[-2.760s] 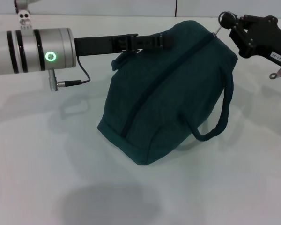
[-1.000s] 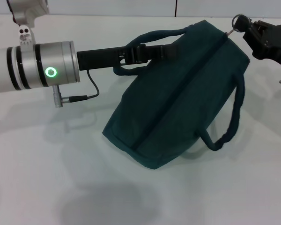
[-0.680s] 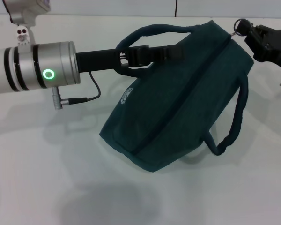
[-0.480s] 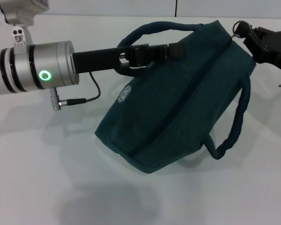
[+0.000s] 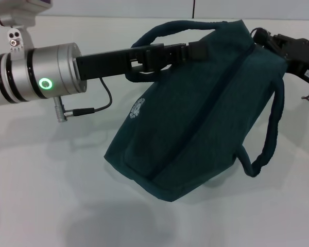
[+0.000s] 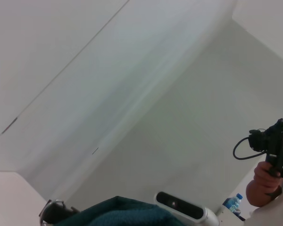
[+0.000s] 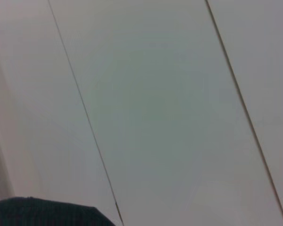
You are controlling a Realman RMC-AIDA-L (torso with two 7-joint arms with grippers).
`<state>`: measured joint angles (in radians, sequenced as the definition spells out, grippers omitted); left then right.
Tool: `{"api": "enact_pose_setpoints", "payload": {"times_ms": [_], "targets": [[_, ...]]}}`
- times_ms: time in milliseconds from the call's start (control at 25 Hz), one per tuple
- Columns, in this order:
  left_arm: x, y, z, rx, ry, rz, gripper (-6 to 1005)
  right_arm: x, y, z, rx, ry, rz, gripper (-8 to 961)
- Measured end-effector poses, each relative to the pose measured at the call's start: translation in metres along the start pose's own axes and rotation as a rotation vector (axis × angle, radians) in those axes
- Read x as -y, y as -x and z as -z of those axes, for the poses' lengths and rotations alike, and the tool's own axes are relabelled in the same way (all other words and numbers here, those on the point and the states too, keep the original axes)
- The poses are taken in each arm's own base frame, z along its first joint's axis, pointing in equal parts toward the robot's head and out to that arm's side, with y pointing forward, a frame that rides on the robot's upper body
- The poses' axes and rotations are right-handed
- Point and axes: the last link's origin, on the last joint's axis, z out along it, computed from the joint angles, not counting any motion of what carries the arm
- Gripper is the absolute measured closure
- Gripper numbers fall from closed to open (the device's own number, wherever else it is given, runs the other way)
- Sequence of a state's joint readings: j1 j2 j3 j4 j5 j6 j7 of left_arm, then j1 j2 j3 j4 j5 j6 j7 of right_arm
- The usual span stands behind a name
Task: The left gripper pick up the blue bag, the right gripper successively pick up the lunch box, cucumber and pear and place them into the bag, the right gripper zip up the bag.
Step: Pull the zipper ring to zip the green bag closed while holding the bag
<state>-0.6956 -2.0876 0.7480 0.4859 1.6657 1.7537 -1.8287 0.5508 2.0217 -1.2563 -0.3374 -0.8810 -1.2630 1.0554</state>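
The blue bag (image 5: 195, 123) hangs tilted between both arms, its zipper closed along the upper side and one loop handle (image 5: 270, 128) dangling on the right. My left gripper (image 5: 193, 52) reaches in from the left and is shut on the bag's top edge by the other handle (image 5: 165, 30). At the bag's far right end, my right gripper (image 5: 265, 40) is shut on the zipper pull (image 5: 255, 33). Dark bag fabric (image 6: 120, 214) shows at the edge of the left wrist view, and bag fabric (image 7: 42, 212) also in the right wrist view. The lunch box, cucumber and pear are hidden.
The white table (image 5: 51, 195) lies under the bag, with the bag's shadow (image 5: 118, 221) cast on it. The left arm's silver wrist cylinder (image 5: 41, 77) and its cable (image 5: 87, 109) sit at the left. A person's hand (image 6: 269, 181) shows far off.
The left arm has lifted the bag higher. It looks larger and more tilted, and the left handle loop now arches above the left gripper.
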Motion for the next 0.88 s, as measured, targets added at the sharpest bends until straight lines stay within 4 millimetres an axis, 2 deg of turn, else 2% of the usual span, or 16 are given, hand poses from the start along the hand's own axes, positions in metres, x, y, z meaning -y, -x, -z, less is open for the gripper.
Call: {"api": "enact_pose_setpoints", "payload": {"times_ms": [440, 680, 800, 880], "targets": [[0.004, 0.003, 0.002, -0.027, -0.023, 0.018, 949, -0.006, -0.002, 0.005, 0.004, 0.037, 0.001, 900], [0.005, 0.005, 0.003, -0.032, -0.034, 0.025, 949, -0.003, -0.004, 0.021, 0.015, 0.013, -0.008, 620], [0.006, 0.005, 0.001, -0.032, -0.033, 0.029, 949, 0.002, -0.006, 0.035, 0.012, -0.014, -0.014, 499], [0.006, 0.005, -0.002, -0.031, -0.030, 0.025, 949, 0.006, -0.005, 0.049, 0.017, -0.032, -0.016, 451]]}}
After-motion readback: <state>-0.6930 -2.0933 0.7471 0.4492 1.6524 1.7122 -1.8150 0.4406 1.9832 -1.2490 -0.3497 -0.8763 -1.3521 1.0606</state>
